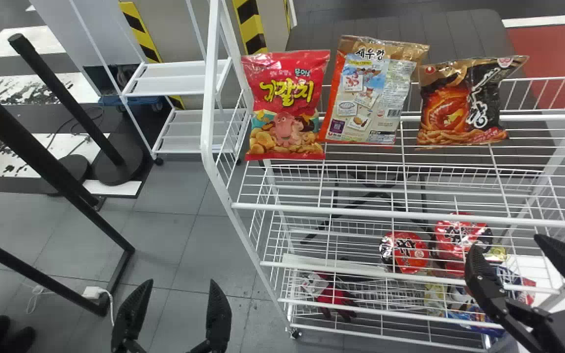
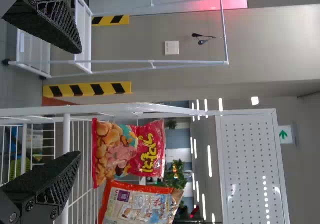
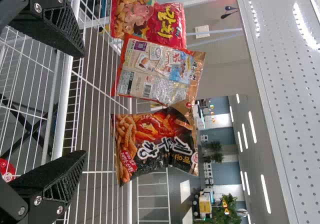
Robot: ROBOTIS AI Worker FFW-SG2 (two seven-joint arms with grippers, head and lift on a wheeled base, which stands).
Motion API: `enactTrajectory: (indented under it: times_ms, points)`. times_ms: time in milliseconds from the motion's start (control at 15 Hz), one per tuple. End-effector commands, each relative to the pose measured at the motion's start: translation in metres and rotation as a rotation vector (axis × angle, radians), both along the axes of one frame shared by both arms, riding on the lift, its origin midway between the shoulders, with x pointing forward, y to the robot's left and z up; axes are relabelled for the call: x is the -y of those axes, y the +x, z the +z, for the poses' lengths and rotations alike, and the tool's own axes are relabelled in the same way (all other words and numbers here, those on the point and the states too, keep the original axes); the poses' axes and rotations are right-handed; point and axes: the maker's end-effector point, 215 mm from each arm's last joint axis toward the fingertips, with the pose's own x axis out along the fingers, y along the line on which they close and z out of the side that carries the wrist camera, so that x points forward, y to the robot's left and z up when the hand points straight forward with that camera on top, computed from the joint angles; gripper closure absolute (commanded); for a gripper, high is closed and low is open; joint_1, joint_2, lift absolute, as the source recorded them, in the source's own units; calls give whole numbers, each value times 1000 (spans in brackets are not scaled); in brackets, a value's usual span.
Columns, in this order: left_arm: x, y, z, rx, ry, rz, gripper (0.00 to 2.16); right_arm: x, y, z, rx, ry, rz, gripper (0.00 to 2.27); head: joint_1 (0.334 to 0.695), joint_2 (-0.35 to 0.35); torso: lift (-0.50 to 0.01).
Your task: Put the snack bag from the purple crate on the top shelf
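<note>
The fingers of the right gripper (image 1: 506, 243), at the lower right of the head view, stand open, with nothing between them. The fingers of the left gripper (image 1: 181, 282), near the bottom edge left of centre, are also spread apart and hold nothing.

Across the upper middle and upper right of the head view, three snack bags stand upright in a row on the top shelf (image 1: 361, 212) of a white wire rack. We see a red bag (image 1: 287, 108), then a bag with a pale printed panel and orange edges (image 1: 368, 93) close beside it, then a black and orange bag (image 1: 461, 105) just to the right. Lower in the frame, red-lidded tubs (image 1: 404, 252) sit on a shelf below.

The task's bag is probably one of these three, though we cannot tell which. If so, we judge the placing to be done: the bags stand without support from either gripper, and both grippers are clear of them. All that we would expect to be left is moving the right arm away from the rack, taking care not to catch the wires.
</note>
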Motion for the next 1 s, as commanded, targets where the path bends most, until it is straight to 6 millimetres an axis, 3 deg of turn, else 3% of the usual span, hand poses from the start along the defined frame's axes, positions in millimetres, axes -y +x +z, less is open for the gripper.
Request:
enactTrajectory:
  times_ms: [0, 933]
  points:
    - [-1, -1, 1, 0, 3, 0, 87, -1, 0, 0, -1, 1, 0, 144, 695, 230, 0]
    - [0, -2, 8, 7, 5, -2, 87, -5, -2, 0, 1, -4, 10, 144, 695, 242, 0]
